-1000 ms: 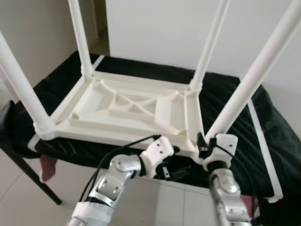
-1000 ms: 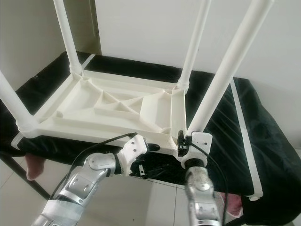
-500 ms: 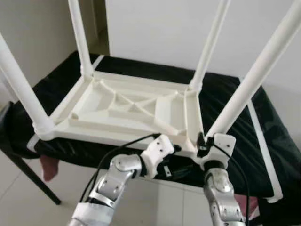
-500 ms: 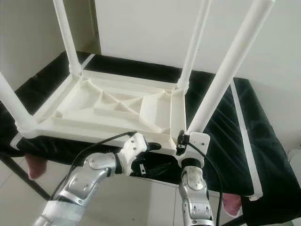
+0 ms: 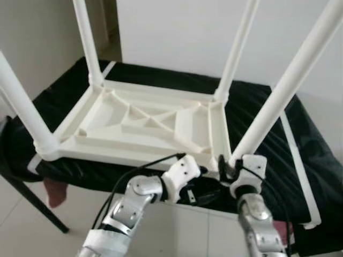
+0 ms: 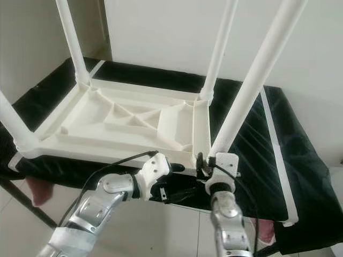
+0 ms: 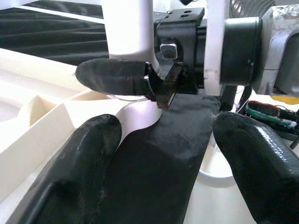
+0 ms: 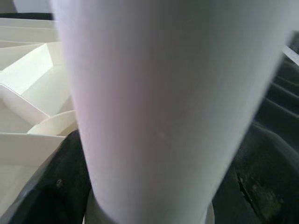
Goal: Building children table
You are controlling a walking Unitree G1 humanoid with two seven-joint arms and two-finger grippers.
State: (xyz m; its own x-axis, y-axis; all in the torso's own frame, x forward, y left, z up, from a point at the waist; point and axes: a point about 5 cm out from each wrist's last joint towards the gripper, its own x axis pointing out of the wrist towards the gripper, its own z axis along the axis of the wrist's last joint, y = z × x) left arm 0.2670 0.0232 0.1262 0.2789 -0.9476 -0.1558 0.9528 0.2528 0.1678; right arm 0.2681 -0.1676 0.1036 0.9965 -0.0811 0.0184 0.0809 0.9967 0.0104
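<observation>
White plastic table [image 5: 144, 126] lies upside down on the black-draped desk [image 5: 300, 155], four legs up. Your right gripper [image 5: 231, 166] is open around the base of the near-right leg [image 5: 278, 101] at its corner socket; your left gripper [image 5: 195, 184], fingers [image 7: 88, 154] spread, waits just beside that corner at the desk's near edge. Push the leg off-axis and it may jam (or the light table slides toward the edge).

Upturned table [image 5: 144, 126] on desk [image 5: 268, 107] (centred)
</observation>
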